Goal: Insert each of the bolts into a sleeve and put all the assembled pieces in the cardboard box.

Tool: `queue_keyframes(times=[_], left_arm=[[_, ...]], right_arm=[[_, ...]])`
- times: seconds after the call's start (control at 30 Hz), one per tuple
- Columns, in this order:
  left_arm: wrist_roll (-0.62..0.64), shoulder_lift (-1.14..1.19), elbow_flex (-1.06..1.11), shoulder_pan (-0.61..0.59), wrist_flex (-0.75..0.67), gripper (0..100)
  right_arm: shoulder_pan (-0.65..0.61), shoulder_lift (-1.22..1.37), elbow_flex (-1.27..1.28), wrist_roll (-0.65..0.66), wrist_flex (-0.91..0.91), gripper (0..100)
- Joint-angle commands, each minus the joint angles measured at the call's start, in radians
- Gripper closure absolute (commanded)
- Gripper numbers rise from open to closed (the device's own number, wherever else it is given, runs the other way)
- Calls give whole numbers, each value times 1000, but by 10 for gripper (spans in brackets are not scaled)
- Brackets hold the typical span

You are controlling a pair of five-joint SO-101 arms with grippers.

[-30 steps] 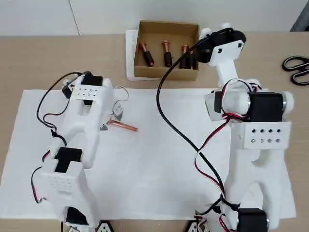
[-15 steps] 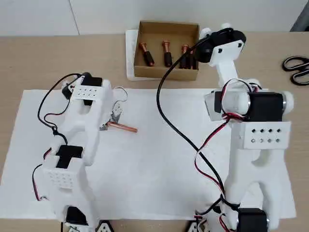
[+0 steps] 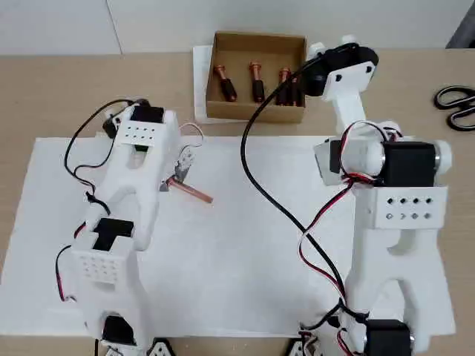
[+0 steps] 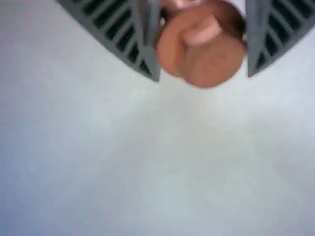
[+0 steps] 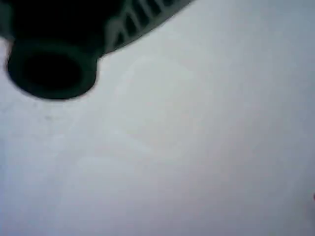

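The box (image 3: 260, 35), well apart from my left gripper (image 4: 203, 73), holds four sleeved bolts (image 3: 257, 81). That gripper is clenched on one bare bolt (image 4: 202, 44), its shank jutting out past the fingers. My right gripper (image 5: 98, 44) grasps one black sleeve (image 5: 49, 69).

table (image 3: 74, 81): wood | white sheet (image 3: 237, 259) spread across | cardboard box (image 3: 252, 113) at back | scissors (image 3: 456, 107) far right

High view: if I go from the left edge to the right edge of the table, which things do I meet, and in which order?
left arm → copper bolt → cardboard box → right arm → scissors
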Motion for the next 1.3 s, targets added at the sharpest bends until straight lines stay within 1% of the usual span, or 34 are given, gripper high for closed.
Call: queue_keyframes(times=[0.0,0.1,0.17,0.3,0.33,0.37,0.47,0.53,0.63,0.7,0.9,1.1,1.27], left_arm=[[-135,-12,-130,8,60,994],[-315,-12,-185,-3,97,994],[-459,-11,-196,-8,103,994],[-848,-9,-180,-12,104,994],[-933,-9,-168,-15,100,994],[-979,-9,-156,-15,98,994],[-1022,-9,-139,-20,97,984],[-1048,-9,-128,-21,97,949],[-1051,-9,-107,-21,77,890],[-1051,-9,-87,-21,58,869],[-1046,-9,-50,-21,40,863],[-987,-11,-47,-21,48,863],[-924,-11,-15,-3,18,863]], right_arm=[[-1,-38,-9,2,-13,994],[-2,-38,-9,2,-12,994],[-1,-38,-9,2,-10,994],[2,-38,-9,2,-8,994],[2,-38,-9,2,-8,994],[2,-38,-9,2,-7,994],[-1,-45,-9,0,-7,994],[-2,-76,-9,-12,-7,994],[-4,-116,-9,-17,-7,994],[-4,-130,-8,-15,-5,994],[-2,-134,-6,-12,12,994],[-2,-137,-6,-17,13,994],[-1,-137,-6,-17,13,994]])
